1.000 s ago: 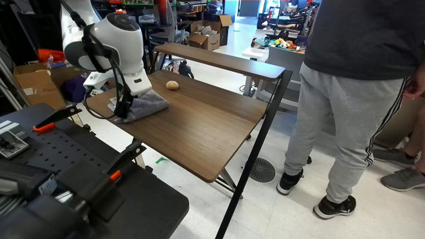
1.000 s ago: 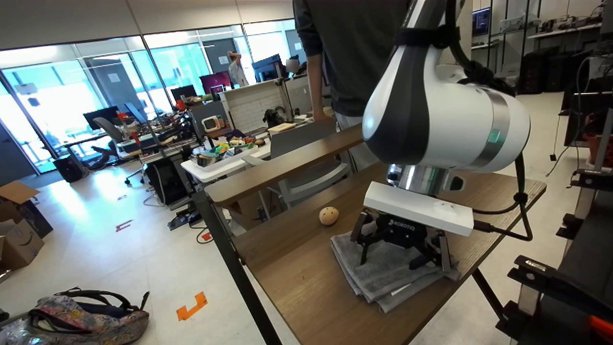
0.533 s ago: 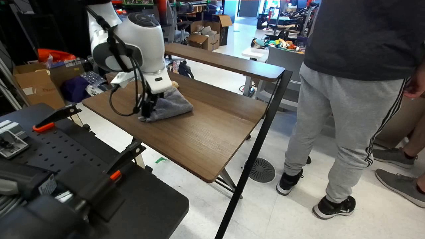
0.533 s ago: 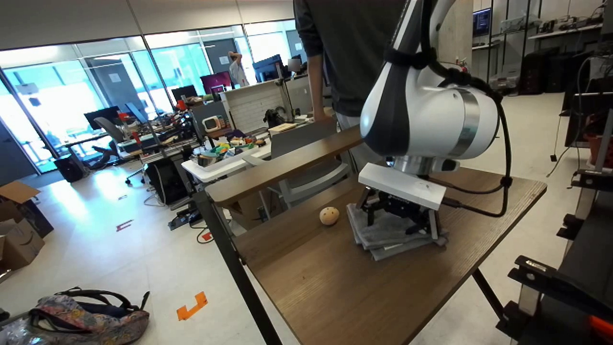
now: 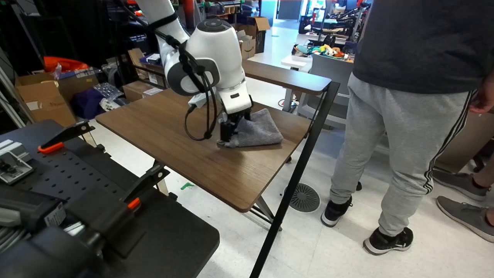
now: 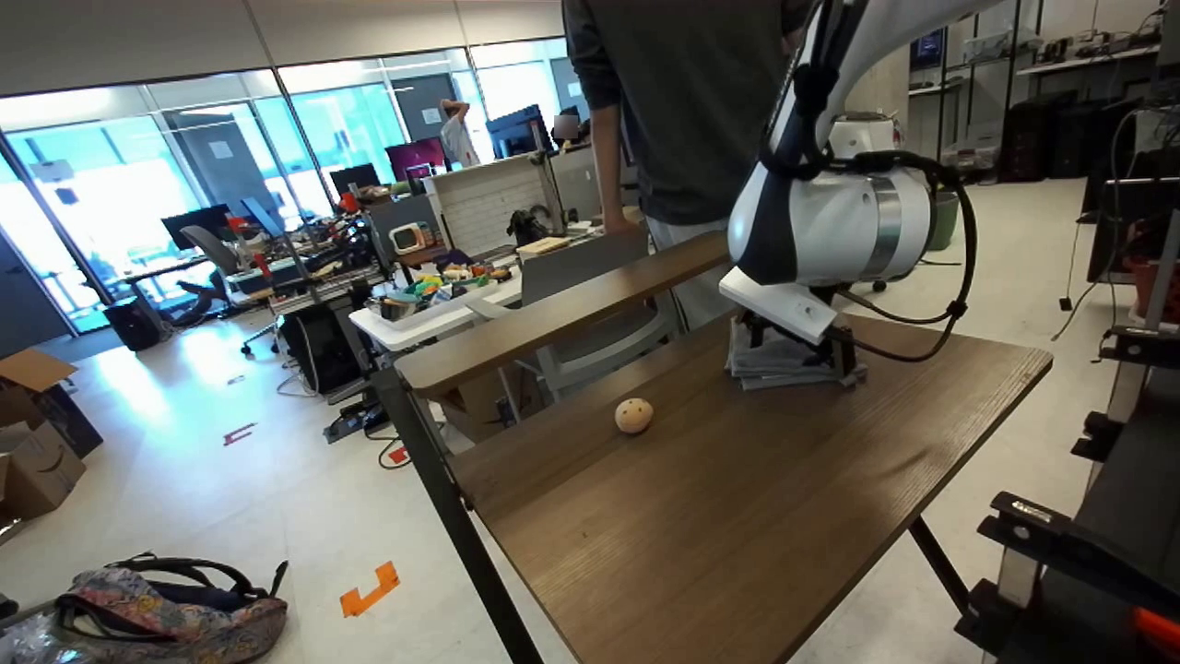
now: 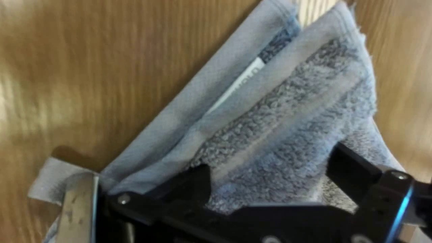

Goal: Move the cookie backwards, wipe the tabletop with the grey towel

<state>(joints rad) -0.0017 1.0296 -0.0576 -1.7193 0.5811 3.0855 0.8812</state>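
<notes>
Far on the tabletop (image 6: 701, 535), a rumpled, fuzzy grey towel (image 7: 290, 111)
Gripper (image 6: 798, 350) rests on it, jaws wide apart, clasping nothing — round, dotted cookie (image 6: 633, 416) sits well left.

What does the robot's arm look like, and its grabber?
The arm is white and rounded, with dark grey patches, a silver ring and black cables strapped along it. The gripper is mostly black and angular, with small screws and a metal strip.
</notes>
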